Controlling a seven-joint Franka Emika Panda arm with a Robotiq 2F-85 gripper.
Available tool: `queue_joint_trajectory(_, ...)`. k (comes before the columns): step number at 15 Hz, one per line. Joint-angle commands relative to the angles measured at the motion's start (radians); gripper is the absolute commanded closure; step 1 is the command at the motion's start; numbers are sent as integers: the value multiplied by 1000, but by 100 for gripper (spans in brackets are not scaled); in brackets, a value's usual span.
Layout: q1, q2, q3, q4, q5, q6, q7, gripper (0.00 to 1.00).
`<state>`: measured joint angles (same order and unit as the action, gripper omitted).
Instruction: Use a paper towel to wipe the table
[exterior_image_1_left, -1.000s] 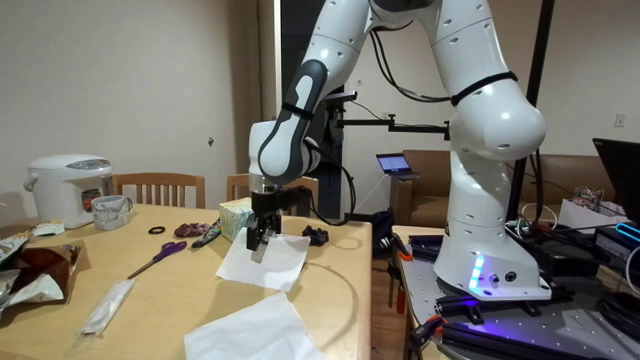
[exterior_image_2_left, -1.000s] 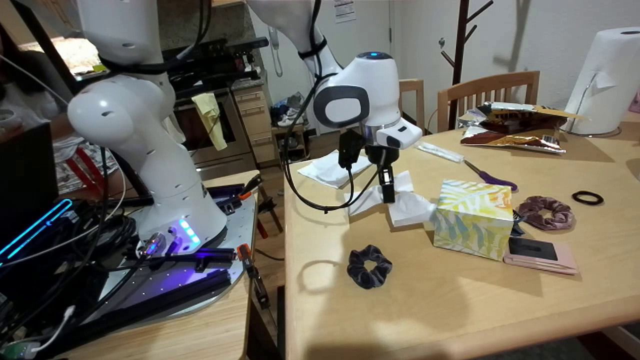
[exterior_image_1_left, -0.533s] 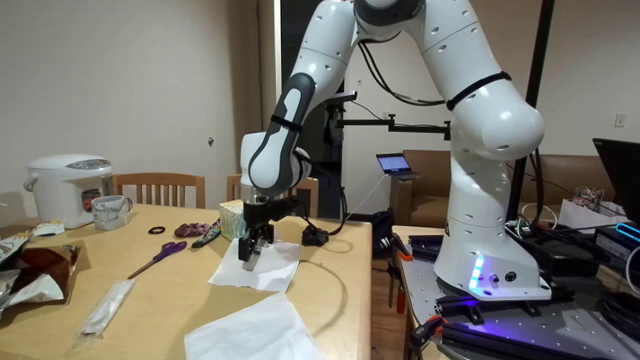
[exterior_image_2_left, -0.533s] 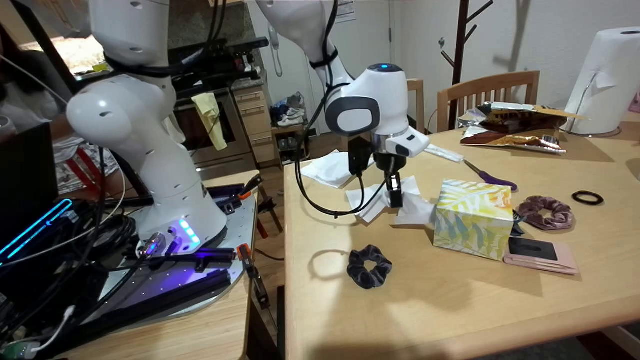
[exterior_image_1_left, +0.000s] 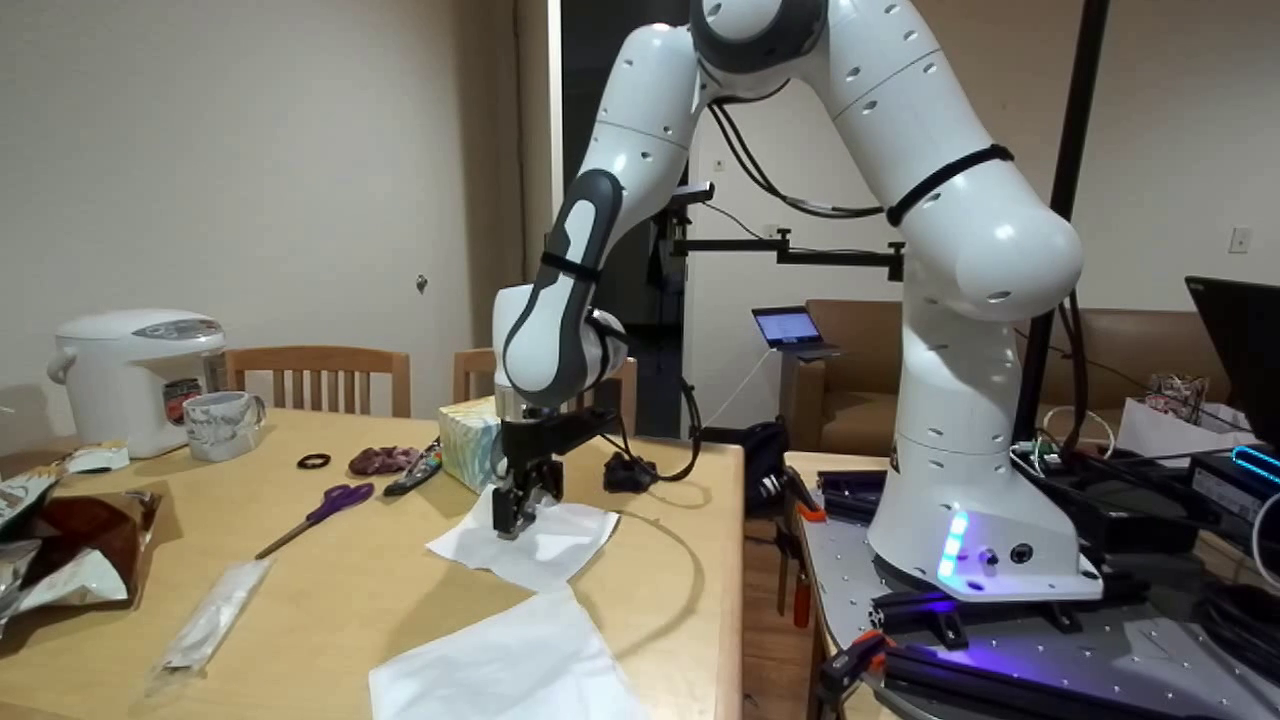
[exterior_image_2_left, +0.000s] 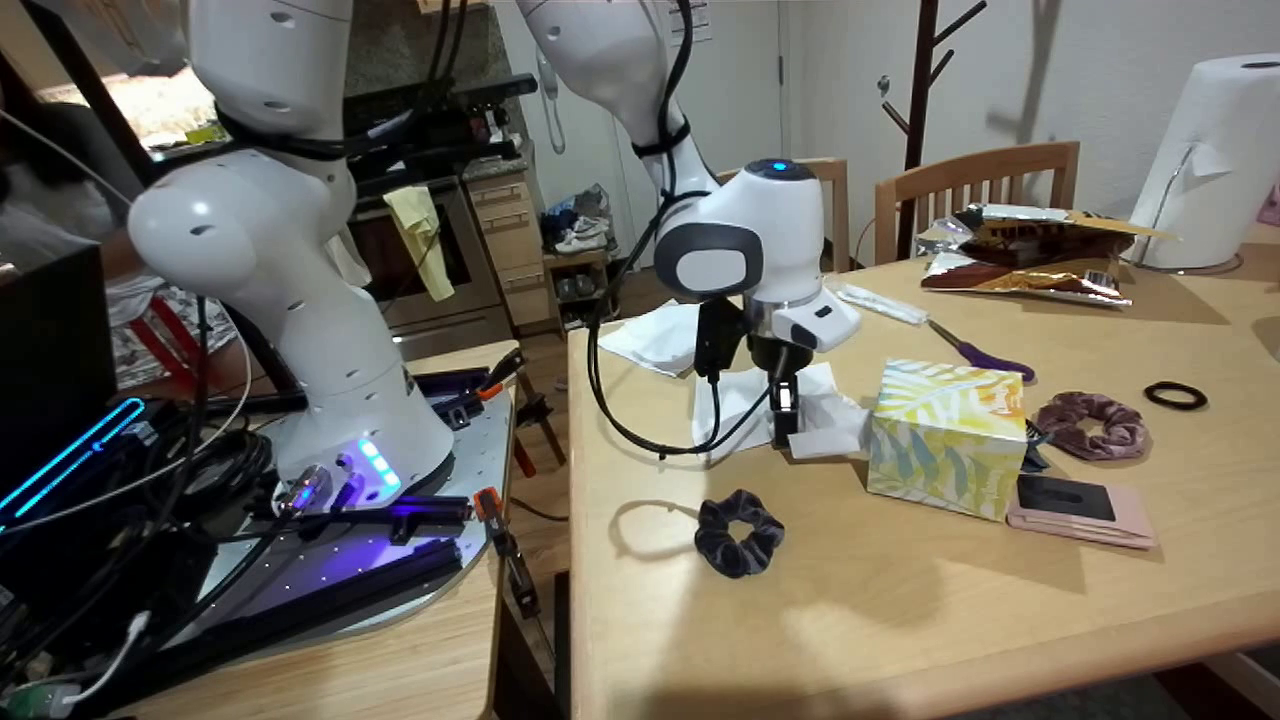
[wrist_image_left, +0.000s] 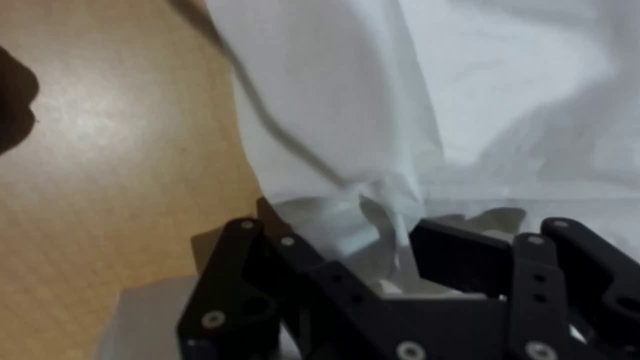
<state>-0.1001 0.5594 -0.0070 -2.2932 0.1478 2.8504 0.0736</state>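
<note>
The paper towel (exterior_image_1_left: 560, 545), a thin white sheet, lies creased on the light tan table (exterior_image_1_left: 330, 590). It also shows in an exterior view (exterior_image_2_left: 835, 415), with a folded flap on the tissue box side. My gripper (exterior_image_1_left: 528, 505) points down at the middle of the towel, low over the table; it also shows in an exterior view (exterior_image_2_left: 785, 425). In the wrist view the towel (wrist_image_left: 320, 110) rises in folds that run between the jaws (wrist_image_left: 402, 240). The jaws are shut on it. The left fingertip seems hidden under the paper.
A larger white sheet (exterior_image_1_left: 510, 665) lies close in front of the towel. A patterned tissue box (exterior_image_2_left: 945, 440) stands right beside the towel. A dark scrunchie (exterior_image_2_left: 740, 533), purple scissors (exterior_image_2_left: 990, 360), a pink wallet (exterior_image_2_left: 1085, 512) and a wrapped white strip (exterior_image_1_left: 215, 612) lie around.
The gripper has come down nearer the table, first shifting toward the tissue box and then partly back. The towel has moved along with it and its edges have shifted.
</note>
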Motion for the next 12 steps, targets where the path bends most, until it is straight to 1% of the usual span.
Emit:
queue_joint_trajectory(1,-47,12,39,-38,64,8,-1,100)
queue_joint_trajectory(4,-69,12,65,-59,114,15,0,100)
queue_joint_trajectory(12,-118,-28,115,-166,266,36,3,100)
